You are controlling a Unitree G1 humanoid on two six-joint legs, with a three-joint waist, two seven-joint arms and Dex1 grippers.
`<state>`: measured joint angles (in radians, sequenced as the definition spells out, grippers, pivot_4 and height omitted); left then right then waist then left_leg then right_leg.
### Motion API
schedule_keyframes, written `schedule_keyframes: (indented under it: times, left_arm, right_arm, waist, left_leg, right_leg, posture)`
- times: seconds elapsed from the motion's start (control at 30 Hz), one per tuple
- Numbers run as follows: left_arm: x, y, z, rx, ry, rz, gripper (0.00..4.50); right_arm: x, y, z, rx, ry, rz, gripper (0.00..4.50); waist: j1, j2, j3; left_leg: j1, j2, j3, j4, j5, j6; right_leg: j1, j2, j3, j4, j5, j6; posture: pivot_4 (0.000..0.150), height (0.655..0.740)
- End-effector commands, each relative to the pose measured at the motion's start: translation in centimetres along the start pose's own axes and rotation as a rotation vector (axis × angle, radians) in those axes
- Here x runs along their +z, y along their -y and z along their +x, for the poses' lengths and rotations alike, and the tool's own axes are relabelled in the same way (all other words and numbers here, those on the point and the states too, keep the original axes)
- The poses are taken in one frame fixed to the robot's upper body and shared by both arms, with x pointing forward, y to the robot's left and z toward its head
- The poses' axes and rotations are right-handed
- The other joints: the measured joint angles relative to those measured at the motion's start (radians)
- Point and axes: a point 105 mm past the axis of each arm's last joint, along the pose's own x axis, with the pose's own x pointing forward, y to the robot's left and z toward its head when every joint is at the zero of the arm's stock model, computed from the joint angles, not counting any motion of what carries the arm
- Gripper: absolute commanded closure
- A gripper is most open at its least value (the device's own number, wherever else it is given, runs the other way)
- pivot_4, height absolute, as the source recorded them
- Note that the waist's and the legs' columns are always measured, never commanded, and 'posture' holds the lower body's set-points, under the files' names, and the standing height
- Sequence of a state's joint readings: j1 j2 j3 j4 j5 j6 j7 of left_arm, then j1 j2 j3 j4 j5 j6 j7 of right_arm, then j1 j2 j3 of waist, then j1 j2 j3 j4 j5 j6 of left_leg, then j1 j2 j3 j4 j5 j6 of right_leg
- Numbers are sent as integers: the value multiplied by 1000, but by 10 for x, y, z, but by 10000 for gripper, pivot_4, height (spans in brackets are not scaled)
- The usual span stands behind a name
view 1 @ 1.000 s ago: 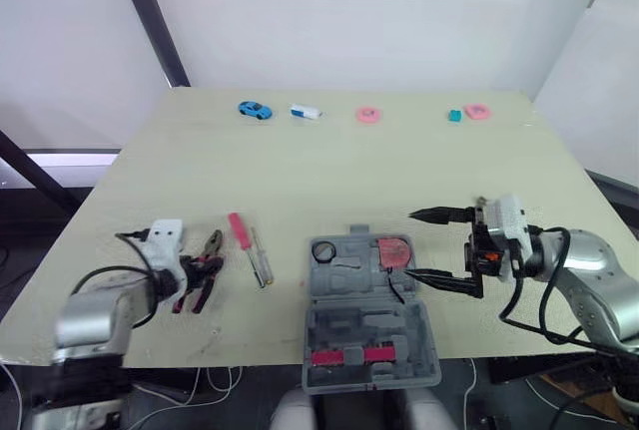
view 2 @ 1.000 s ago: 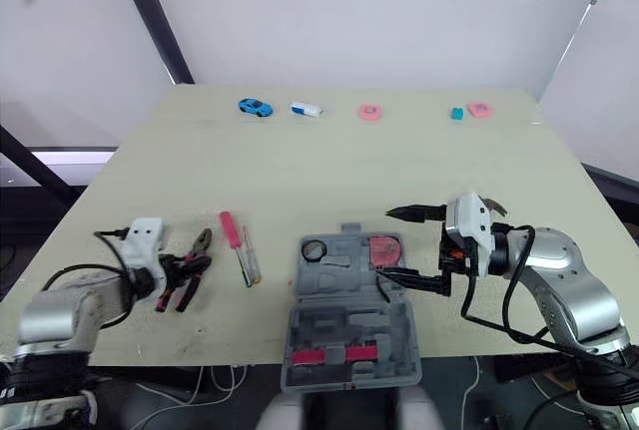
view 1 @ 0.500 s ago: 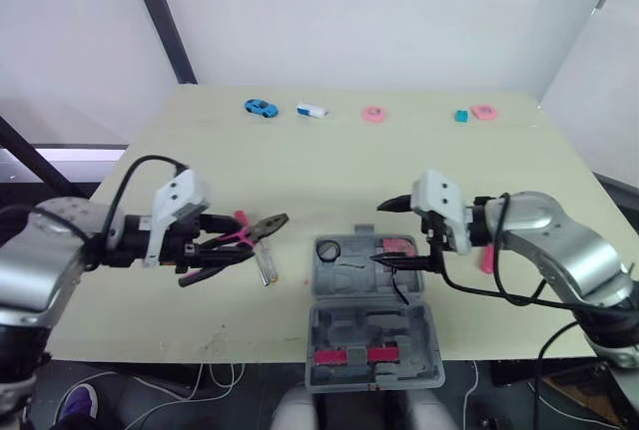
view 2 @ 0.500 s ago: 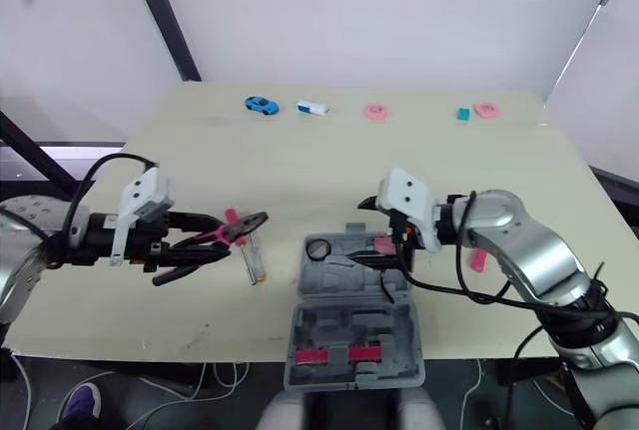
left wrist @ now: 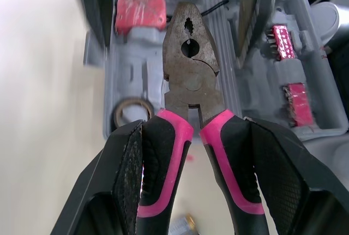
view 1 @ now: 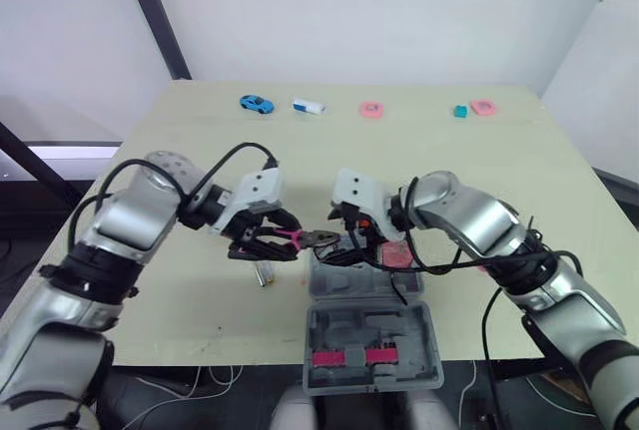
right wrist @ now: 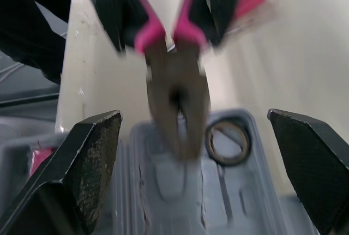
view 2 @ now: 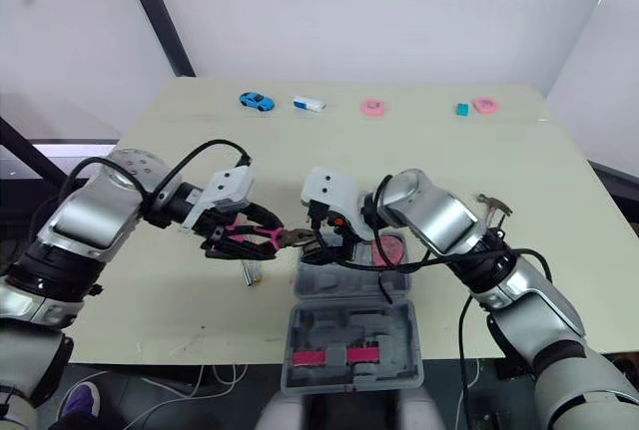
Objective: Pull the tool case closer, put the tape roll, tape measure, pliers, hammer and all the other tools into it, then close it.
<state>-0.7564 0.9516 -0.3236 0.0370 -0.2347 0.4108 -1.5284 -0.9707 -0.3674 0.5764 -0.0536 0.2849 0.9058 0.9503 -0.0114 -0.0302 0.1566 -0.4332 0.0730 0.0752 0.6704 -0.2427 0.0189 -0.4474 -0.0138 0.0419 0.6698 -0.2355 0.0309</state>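
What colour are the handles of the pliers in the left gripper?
Pink with black parts. The pliers show best in the left wrist view.

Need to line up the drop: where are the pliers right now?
The pliers are in the left pincer, centre-left in the eye views, nose over the open case between tape roll and tape measure.

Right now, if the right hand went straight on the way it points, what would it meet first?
Probably the pliers: their nose lies just ahead of the right hand, between its open fingers. The left hand holds them over the case. Depth is hard to judge.
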Motion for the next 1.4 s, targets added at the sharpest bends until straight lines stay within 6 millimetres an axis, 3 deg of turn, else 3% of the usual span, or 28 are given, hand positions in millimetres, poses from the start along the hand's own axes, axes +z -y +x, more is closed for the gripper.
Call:
schedule_keyframes:
  times: [0.03, 0.17, 0.2, 0.27, 0.37, 0.4, 0.5, 0.8, 0.87, 0.97, 1.13, 1.27, 1.4]
  left_arm:
    - [8, -3, -8, 1, -10, 60, 20815]
    - [12, -4, -6, 3, -3, 78, 20815]
    - [12, -5, -6, 5, -5, 83, 20815]
    - [12, -4, -5, 4, -8, 92, 20815]
    - [12, -4, -4, 2, -4, 95, 20815]
    - [13, -4, -3, 1, -2, 97, 20815]
    - [14, -3, -1, -3, 2, 101, 20821]
    - [24, -2, 4, 4, 101, 75, 20822]
    - [26, 1, 4, 3, 153, 50, 10599]
    - [29, 2, 3, 35, 227, 29, 484]
    - [27, 11, -8, 154, 472, -122, 0]
    - [7, 27, -13, 244, 625, -233, 0]
    - [-11, 44, -24, 321, 736, -215, 0]
  right_arm:
    - [10, 2, -4, -3, 20, -10, 0]
    - [11, 0, -2, 15, 29, 10, 0]
    - [12, 1, -1, 11, 31, 14, 2465]
    - [14, 3, 0, -2, 41, 29, 7870]
    - [13, 2, 3, 6, 29, 28, 25168]
    - [12, 2, 4, 8, 28, 28, 26321]
    - [13, 0, 5, 15, 33, 25, 35419]
    - [12, -2, 2, 13, 31, 6, 35078]
    - [9, -3, -2, 12, 30, 10, 35078]
    - [2, -5, -8, 4, 21, 17, 35078]
    - [-30, -11, -37, -33, -36, 59, 35078]
    - [-53, -19, -64, -60, -93, 92, 35078]
    - [-70, -22, -84, -85, -141, 117, 35078]
  waist:
    - [-2, 0, 0]
    - [-2, 0, 0]
    - [-2, 0, 0]
    - [-3, 0, 0]
    - [-2, 0, 0]
    - [-2, 0, 0]
    - [-2, 0, 0]
    - [-2, 0, 0]
    - [-3, 0, 0]
    - [-3, 0, 0]
    - [-2, 0, 0]
    - [-3, 0, 0]
    - [-5, 0, 0]
  left_leg:
    - [0, 0, 0, 0, 0, 0]
    - [1, 0, -1, 1, 0, 0]
    - [1, 0, -1, 2, 0, 0]
    - [1, 0, -1, 3, 0, 0]
    - [1, 0, -1, 4, 0, 0]
    - [1, 0, -1, 4, 0, 0]
    - [1, 0, -1, 4, 0, 0]
    - [1, 0, -2, 4, 0, 0]
    - [1, 0, -1, 4, 0, 0]
    - [1, 0, -2, 4, 0, 0]
    - [1, 0, -2, 4, 0, 0]
    - [2, 0, -2, 4, 0, 0]
    - [2, 0, -2, 4, 0, 0]
  right_leg:
    - [0, 0, 0, 0, 0, 0]
    - [0, 0, 0, 3, 0, 0]
    - [0, 0, 0, 4, 0, 0]
    - [0, 0, 0, 6, 0, 0]
    - [0, 0, 0, 7, 0, 0]
    - [0, 0, 0, 7, 0, 0]
    - [0, 0, 0, 7, 0, 0]
    - [0, 0, 0, 8, 0, 0]
    - [0, 0, 0, 8, 0, 0]
    - [0, 0, 0, 8, 0, 0]
    - [0, 0, -1, 7, 0, 0]
    - [0, -1, 0, 8, 0, 0]
    - [0, 0, 0, 8, -1, 0]
  posture:
    - [1500, 7400]
    - [1500, 7400]
    - [1500, 7400]
    - [1500, 7400]
    - [1500, 7400]
    - [1500, 7400]
    - [1500, 7400]
    - [1500, 7400]
    - [1500, 7400]
    - [1500, 7400]
    - [1500, 7400]
    - [1500, 7400]
    - [1500, 7400]
